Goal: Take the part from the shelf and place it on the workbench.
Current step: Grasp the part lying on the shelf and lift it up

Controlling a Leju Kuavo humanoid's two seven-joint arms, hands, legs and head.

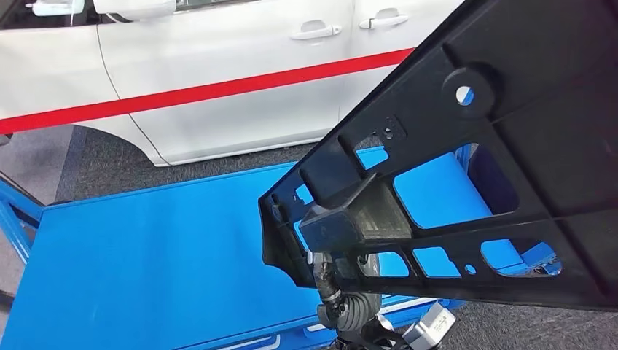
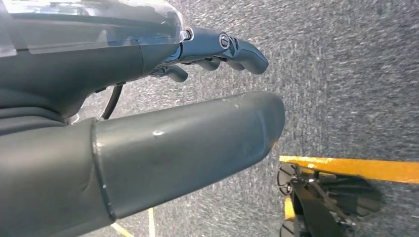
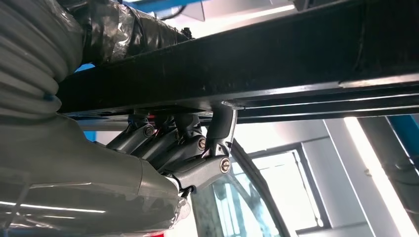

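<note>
Gripping a bar of the black part (image 3: 276,59) from beneath, the right hand (image 3: 192,148) holds it tilted above the blue workbench (image 1: 146,248). Left hand (image 2: 212,54) hangs empty, fingers loosely apart. Part looks stiff, broad, awkwardly levered; a ribbed bar suits gripping.

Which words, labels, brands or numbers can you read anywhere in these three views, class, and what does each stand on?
None can be read.
The black part held by the right hand: no lettering visible.
The white car with its red stripe: no badge or text shows.
The blue workbench and left hand: no markings.
</note>
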